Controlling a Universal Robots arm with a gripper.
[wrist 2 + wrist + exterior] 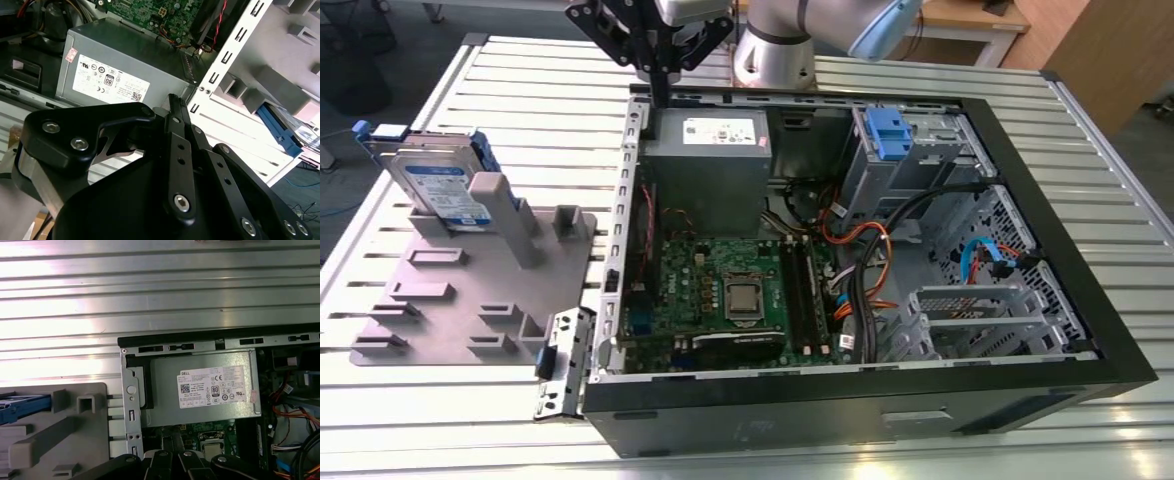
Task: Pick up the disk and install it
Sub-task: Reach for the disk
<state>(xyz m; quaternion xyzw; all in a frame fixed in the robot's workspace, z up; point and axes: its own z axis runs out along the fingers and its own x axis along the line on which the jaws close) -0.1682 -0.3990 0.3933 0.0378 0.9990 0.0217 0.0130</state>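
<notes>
Pincer (658,96) is hanging from the arm (771,52) with its black fingers (173,107) drawn together on nothing. In the exterior view its tips are pointing down just above the far edge of the open computer case (854,425). They are sitting close to the corner where the grey power supply (707,150) with the white sticker is lying. In both wrist views that power supply (200,390) is showing just beyond the black linkages of the pincer.

The disk (444,190) is standing on edge in the grey fixture (440,300) at the exterior view's left. It is outside the case and well apart from the pincer. Its blue-and-white label is facing the camera, and its blue rails are showing at the top and along one side. In the second wrist view one blue rail of the disk (280,131) is peeking out behind the fixture's grey posts. In the first wrist view a strip of the same blue (25,407) is showing by the fixture.

The case is lying on its side on the slatted metal table (520,80), with the green motherboard (720,290) exposed. A bare blue bracket (887,135) is sitting in the drive bay at the case's far corner.
</notes>
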